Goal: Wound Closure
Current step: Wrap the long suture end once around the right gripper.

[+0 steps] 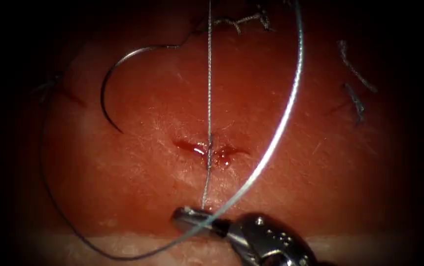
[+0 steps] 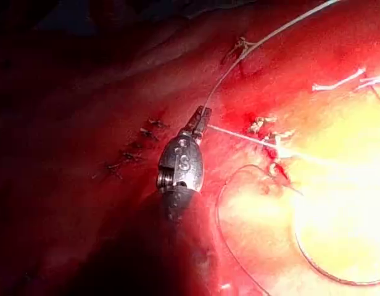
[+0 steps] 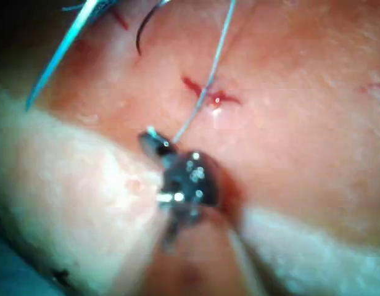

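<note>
tissue (image 1: 320,162) is lying under the light with its short cut (image 1: 209,148) near the middle, and a little red fluid (image 1: 194,147) is pooling in that cut. the needle (image 1: 111,83) is lying loose on the surface, well to the left of the cut, its curve open toward the right and its point aimed down; neither tool is holding it, and it is not sitting in the tissue. the thread (image 1: 209,88) is running straight down through the cut and into the right claw (image 1: 187,215), which is coming in from the lower right and is clamped together on that strand just below the wound. a second, longer loop of the same thread is sweeping round on the right side, crossing over the claw and trailing off along the pale lower edge. finished stitches with cut ends (image 1: 355,101) are sitting farther right. in the left wrist view a claw (image 2: 199,120) is gripping thread too, near some knots (image 2: 264,126). as for the left claw, i cannot tell its state.
</note>
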Available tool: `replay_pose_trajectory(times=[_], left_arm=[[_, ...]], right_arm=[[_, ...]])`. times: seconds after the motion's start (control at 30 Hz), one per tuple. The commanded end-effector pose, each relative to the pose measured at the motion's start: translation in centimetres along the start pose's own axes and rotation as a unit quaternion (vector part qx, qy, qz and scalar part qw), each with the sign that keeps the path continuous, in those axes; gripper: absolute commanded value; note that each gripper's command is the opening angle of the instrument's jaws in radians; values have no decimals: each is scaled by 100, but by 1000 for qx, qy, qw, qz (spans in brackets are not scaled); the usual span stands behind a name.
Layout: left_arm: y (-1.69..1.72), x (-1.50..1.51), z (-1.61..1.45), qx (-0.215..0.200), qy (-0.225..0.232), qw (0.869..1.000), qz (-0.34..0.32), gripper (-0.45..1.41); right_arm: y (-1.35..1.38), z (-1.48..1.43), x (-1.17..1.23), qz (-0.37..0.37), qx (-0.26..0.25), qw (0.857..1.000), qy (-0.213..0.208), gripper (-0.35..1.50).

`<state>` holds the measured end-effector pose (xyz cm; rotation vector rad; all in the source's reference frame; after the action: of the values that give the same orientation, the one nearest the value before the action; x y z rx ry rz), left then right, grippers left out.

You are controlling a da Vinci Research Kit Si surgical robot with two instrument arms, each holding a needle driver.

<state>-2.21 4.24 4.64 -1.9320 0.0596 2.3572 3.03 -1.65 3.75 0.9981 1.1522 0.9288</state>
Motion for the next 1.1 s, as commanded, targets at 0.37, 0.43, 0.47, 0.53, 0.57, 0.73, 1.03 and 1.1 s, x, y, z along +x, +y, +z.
replay_pose_trajectory(times=[0.37,0.43,0.47,0.53,0.57,0.73,1.03,1.1], left_arm=[[54,84,-34,-38,89,994,-47,-45],[61,95,-40,-40,103,992,-56,-45],[66,102,-43,-41,110,991,-61,-45],[79,117,-49,-43,128,988,-76,-45],[83,121,-51,-42,133,987,-80,-45],[121,150,-60,-44,158,981,-103,-45],[181,186,-82,-55,172,978,-108,-45],[192,191,-84,-53,175,977,-107,-45]], right_arm=[[-13,4,5,-42,38,998,-7,104],[-16,3,7,-46,53,997,-11,121],[-17,2,8,-52,60,997,-15,123],[-23,-3,18,-66,53,996,-17,133],[-25,-6,22,-70,49,996,-16,135],[-43,-34,56,-103,43,994,-4,131],[-28,-33,109,-145,24,989,-10,125],[-19,-26,115,-151,17,988,-10,123]])
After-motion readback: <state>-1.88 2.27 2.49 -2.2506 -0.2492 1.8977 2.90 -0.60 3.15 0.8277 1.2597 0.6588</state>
